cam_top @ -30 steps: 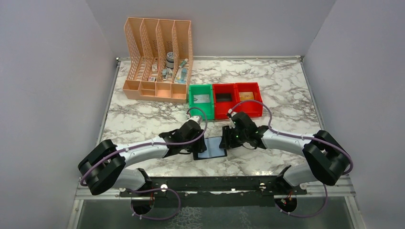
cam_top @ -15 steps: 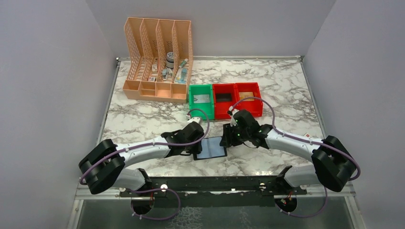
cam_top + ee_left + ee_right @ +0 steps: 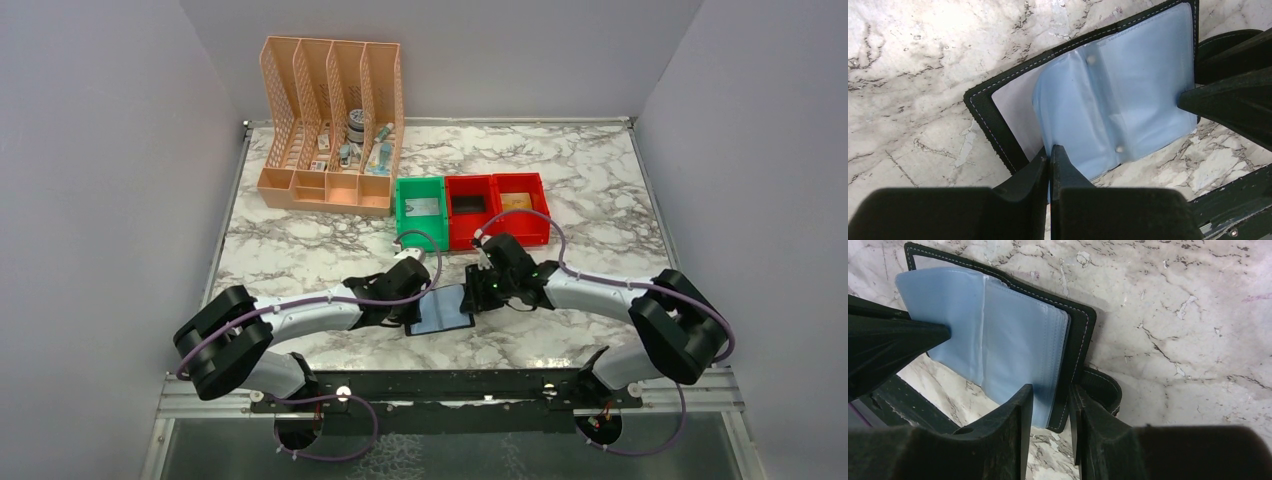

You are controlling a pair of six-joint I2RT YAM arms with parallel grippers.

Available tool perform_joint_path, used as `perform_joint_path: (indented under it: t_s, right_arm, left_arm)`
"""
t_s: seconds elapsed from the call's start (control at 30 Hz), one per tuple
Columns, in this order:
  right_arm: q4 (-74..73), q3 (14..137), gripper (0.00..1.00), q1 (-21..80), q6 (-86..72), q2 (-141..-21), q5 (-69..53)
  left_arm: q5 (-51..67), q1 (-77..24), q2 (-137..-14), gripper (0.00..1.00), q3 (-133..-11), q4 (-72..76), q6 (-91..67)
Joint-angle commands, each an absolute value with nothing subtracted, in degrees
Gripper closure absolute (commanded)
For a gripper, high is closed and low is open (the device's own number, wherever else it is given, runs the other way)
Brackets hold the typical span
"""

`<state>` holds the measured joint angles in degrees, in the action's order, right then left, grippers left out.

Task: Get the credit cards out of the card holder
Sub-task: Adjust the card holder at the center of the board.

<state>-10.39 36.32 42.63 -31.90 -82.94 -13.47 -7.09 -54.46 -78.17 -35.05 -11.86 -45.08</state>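
A peach lattice file organizer (image 3: 283,100) stands upright toward the far left of a white, grey-veined marble table (image 3: 290,250), its four slots open to the front and holding a round grey tin (image 3: 355,125) and several small items too small to make out. Just right of the organizer's front corner, three small plastic bins sit side by side in a touching row: a green bin (image 3: 401,212) nearest the organizer, then a red bin (image 3: 470,236), then a second red bin (image 3: 524,234) farthest from it. Plain grey walls (image 3: 100,150) rise behind and to either side of the organizer. Well in front of it, a black rail (image 3: 450,386) runs along the table's near edge.
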Motion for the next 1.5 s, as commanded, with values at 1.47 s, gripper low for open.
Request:
perform_joint_path:
  t_s: [1.47]
  right_arm:
    - [-12.43, 36.53, 0.64, 43.33, -32.53, -76.65, -5.75]
  left_arm:
    - [-14.04, -55.81, -77.54, 0.82, -37.08, -16.33, -43.83]
